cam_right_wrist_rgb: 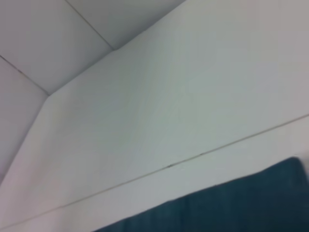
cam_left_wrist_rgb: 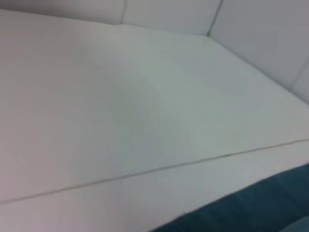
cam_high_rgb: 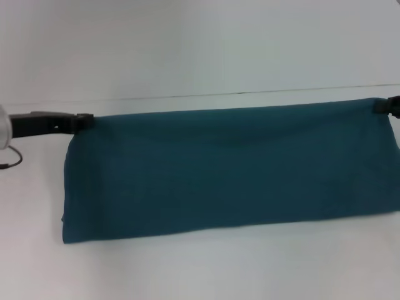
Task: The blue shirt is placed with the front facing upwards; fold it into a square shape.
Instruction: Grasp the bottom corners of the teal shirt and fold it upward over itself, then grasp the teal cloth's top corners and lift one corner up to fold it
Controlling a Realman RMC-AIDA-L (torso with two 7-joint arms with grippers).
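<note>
The blue shirt [cam_high_rgb: 225,172] lies as a long dark teal band across the white table [cam_high_rgb: 200,269], with a plain side up and no print or collar in sight. Its far edge runs straight and taut between my two grippers. My left gripper [cam_high_rgb: 83,119] is shut on the far left corner. My right gripper [cam_high_rgb: 382,106] is shut on the far right corner, at the edge of the head view. A strip of the shirt's edge also shows in the left wrist view [cam_left_wrist_rgb: 260,208] and in the right wrist view [cam_right_wrist_rgb: 231,208]. Neither wrist view shows fingers.
A thin seam [cam_high_rgb: 250,93] crosses the table just behind the shirt's far edge. A dark cable [cam_high_rgb: 12,159] loops under my left arm at the left border. Pale wall panels [cam_left_wrist_rgb: 260,29] stand behind the table.
</note>
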